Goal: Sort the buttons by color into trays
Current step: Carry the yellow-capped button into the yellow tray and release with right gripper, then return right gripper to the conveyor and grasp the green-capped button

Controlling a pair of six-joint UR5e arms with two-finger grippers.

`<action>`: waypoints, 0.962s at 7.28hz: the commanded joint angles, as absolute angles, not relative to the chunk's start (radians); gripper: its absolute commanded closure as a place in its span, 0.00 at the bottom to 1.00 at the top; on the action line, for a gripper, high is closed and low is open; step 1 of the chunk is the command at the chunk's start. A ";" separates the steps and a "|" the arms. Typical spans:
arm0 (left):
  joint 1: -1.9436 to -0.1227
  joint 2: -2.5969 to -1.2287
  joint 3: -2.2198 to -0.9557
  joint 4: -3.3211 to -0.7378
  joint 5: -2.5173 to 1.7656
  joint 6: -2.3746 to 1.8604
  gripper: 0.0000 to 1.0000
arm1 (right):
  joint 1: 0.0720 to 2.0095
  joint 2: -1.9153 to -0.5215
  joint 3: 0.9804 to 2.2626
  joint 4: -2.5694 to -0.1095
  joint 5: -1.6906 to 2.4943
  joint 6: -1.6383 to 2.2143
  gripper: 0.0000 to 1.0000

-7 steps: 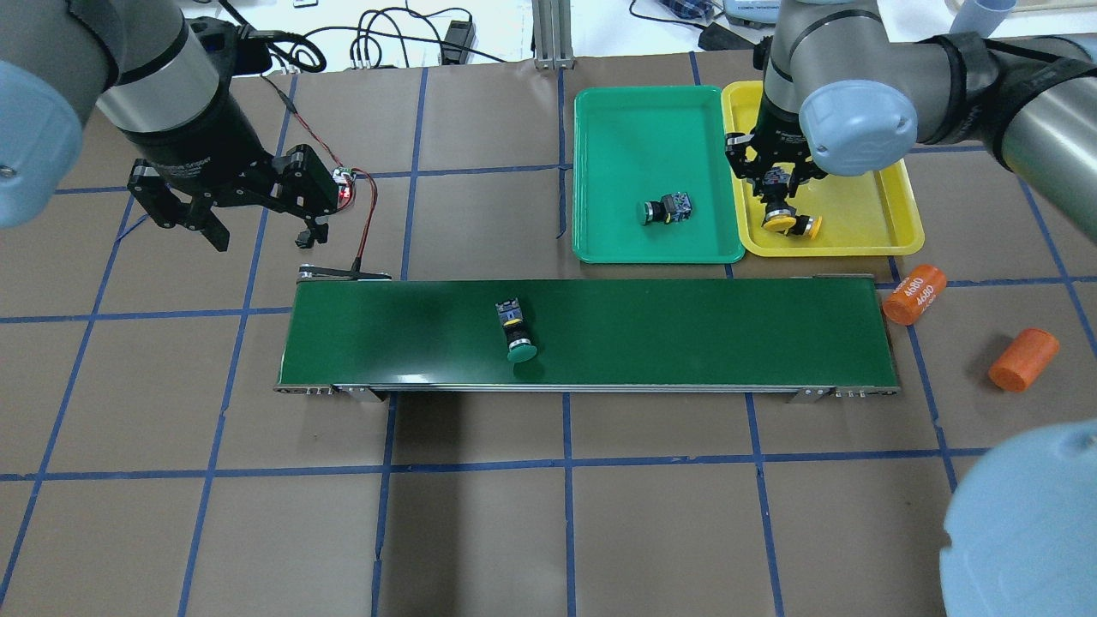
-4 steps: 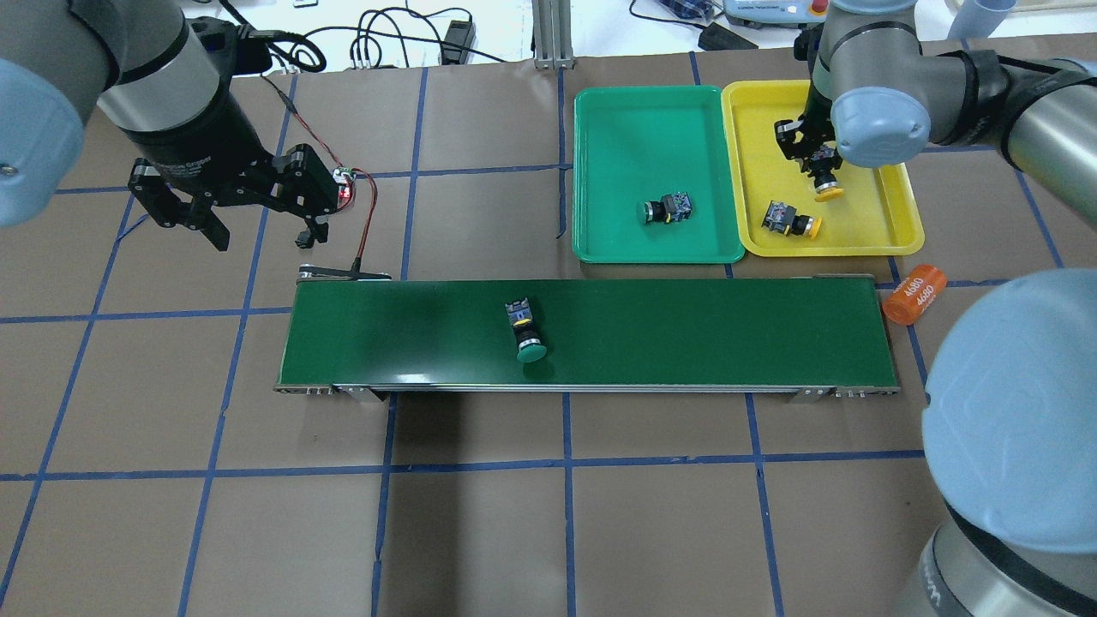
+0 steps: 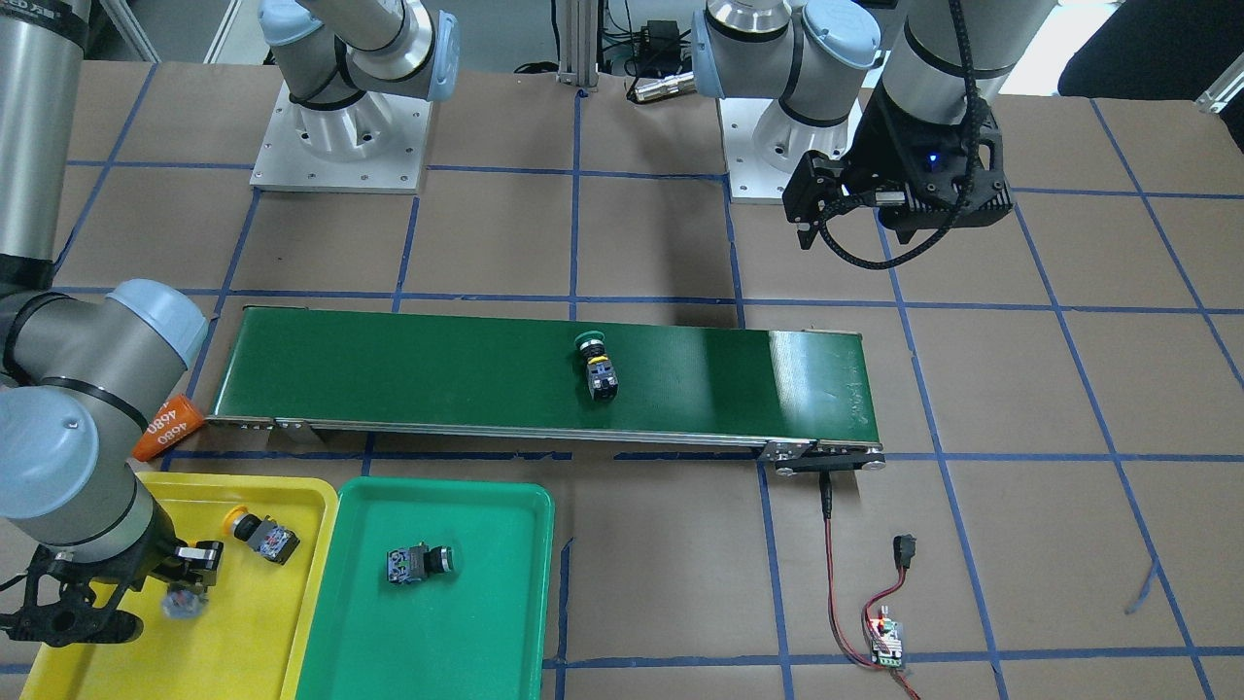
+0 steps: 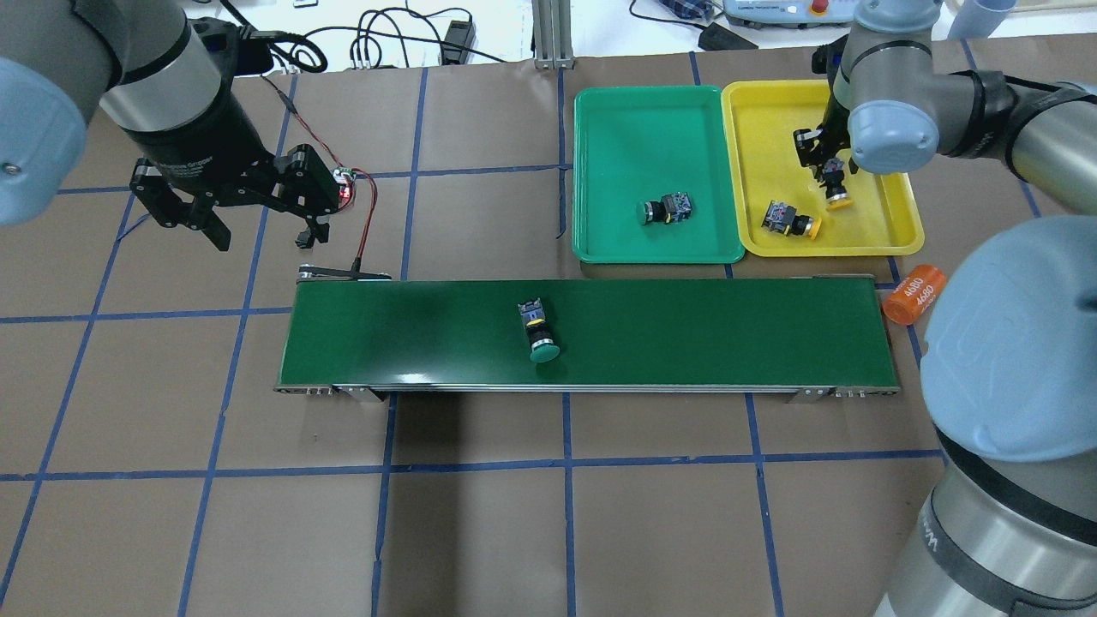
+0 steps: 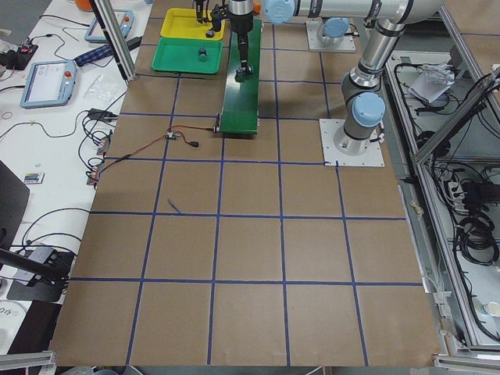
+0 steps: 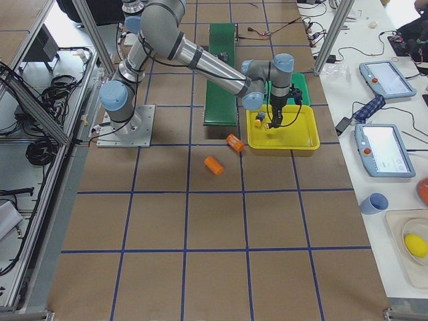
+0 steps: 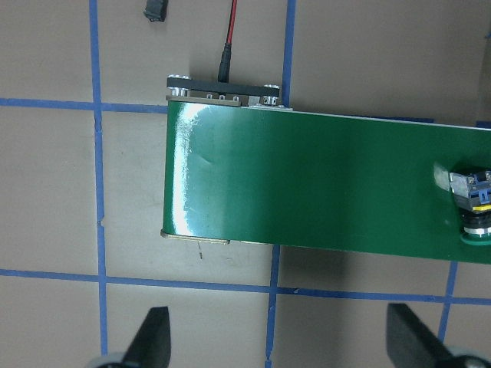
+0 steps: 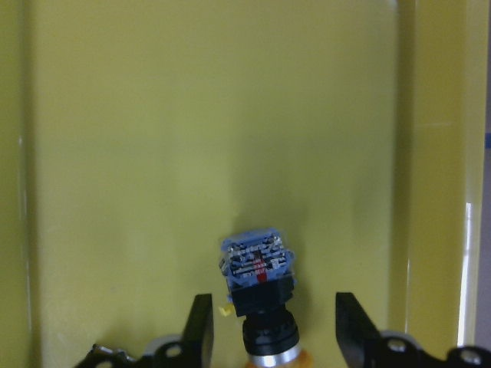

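Note:
The yellow tray and the green tray stand side by side behind the conveyor. My right gripper is over the yellow tray and open. A yellow button lies between its fingers, and the right wrist view shows this button apart from both fingers. Another yellow button lies in the same tray. One green button lies in the green tray. Another green button lies on the belt. My left gripper is open and empty, off the belt's left end.
The long dark-green conveyor belt crosses the middle of the table. An orange cylinder marked 4680 lies at its right end and a second orange cylinder lies further off. A small controller board with red wires sits near my left gripper.
My right gripper carried the yellow button from above the other yellow button toward the tray's far right and opened. The green button on the belt has moved right. The left arm stayed still.

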State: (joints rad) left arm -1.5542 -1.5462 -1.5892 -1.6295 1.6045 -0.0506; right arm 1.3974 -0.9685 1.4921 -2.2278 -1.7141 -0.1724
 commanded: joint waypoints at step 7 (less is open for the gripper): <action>-1.554 -1.546 -1.588 -1.629 1.605 -0.051 0.00 | 1.519 -1.437 1.549 -1.639 -1.716 -0.150 0.00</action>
State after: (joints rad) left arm -1.5550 -1.5469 -1.5887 -1.6290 1.6045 -0.0513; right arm 1.5117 -1.3795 1.5450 -1.7501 -1.7112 -0.1423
